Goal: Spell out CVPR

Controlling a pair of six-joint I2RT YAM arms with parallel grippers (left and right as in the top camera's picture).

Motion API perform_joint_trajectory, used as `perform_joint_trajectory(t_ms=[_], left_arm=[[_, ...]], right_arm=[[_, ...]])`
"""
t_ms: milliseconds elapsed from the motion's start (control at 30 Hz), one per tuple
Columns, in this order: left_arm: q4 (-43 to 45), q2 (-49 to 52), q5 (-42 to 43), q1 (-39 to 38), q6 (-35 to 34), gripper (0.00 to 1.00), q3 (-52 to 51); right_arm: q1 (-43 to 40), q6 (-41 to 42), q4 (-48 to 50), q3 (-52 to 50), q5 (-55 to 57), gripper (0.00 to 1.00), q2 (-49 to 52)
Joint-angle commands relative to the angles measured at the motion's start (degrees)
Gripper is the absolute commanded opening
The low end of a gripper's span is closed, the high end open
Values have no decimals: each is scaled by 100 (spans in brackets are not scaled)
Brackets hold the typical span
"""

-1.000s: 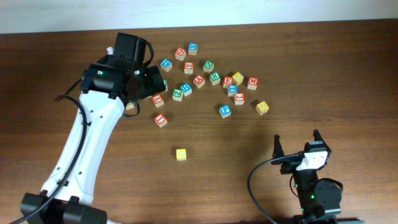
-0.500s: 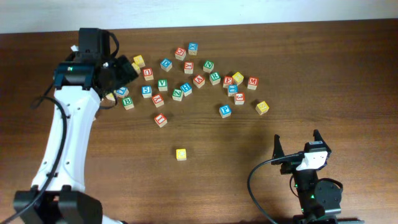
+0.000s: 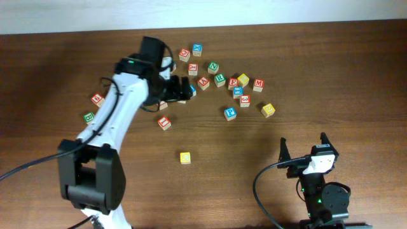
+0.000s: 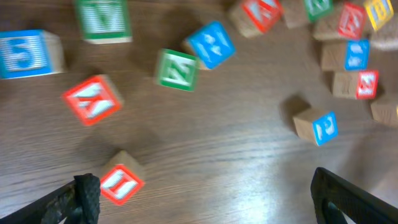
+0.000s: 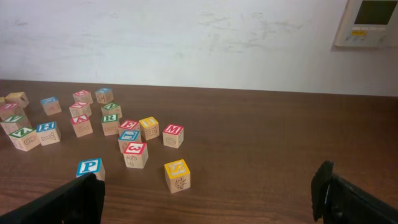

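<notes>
At the far left of the brown worktop (image 3: 331,57) two blocks lie apart from the others: a lone red block (image 3: 97,99) and, just below it, a lone green block (image 3: 89,117). The left arm (image 3: 109,113) reaches up and to the right, and its end covers the left part of the main group of blocks. In the left wrist view the left jaws are spread wide and hold nothing, with the dark fingertips (image 4: 84,196) at the lower corners, above the wood. This view is blurred, but a green V block (image 4: 102,22) shows at its top edge. From above, a yellow block (image 3: 185,157) sits alone nearer the front. The blue P block (image 3: 230,113) lies just below the group. The green R block (image 5: 111,123) stands inside the group among its neighbours. Which block carries the C, I cannot tell. The right arm (image 3: 321,184) is at the lower right, well apart from all blocks. The right jaws are also wide, with nothing between them.
</notes>
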Motion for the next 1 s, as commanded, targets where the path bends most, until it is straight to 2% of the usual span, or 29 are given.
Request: perform_joint_trajectory(t_ms=[0, 67, 167, 267, 467, 600, 700, 867, 967], left_arm=[[-4, 24, -1185, -407, 37, 99, 24], [85, 24, -1458, -348, -385, 99, 24], [472, 35, -1493, -153, -387, 99, 24], [203, 201, -866, -219, -363, 99, 24], [96, 223, -866, -223, -365, 99, 149], [-426, -111, -868, -223, -365, 99, 848], [-485, -428, -874, -223, -365, 99, 885], [-719, -417, -1036, -238, -365, 99, 861], [-282, -413, -404, -240, -42, 99, 861]], right_arm=[[-37, -37, -24, -42, 46, 98, -42], [-37, -37, -26, -42, 46, 98, -42], [-37, -37, -24, -42, 46, 98, -42], [-37, -37, -24, -42, 46, 99, -42], [-37, -37, -26, -42, 46, 98, -42], [-37, -37, -24, -42, 46, 98, -42], [-37, -37, -26, -42, 46, 98, -42], [-37, -37, -24, -42, 46, 99, -42], [-37, -37, -26, -42, 46, 98, -42]])
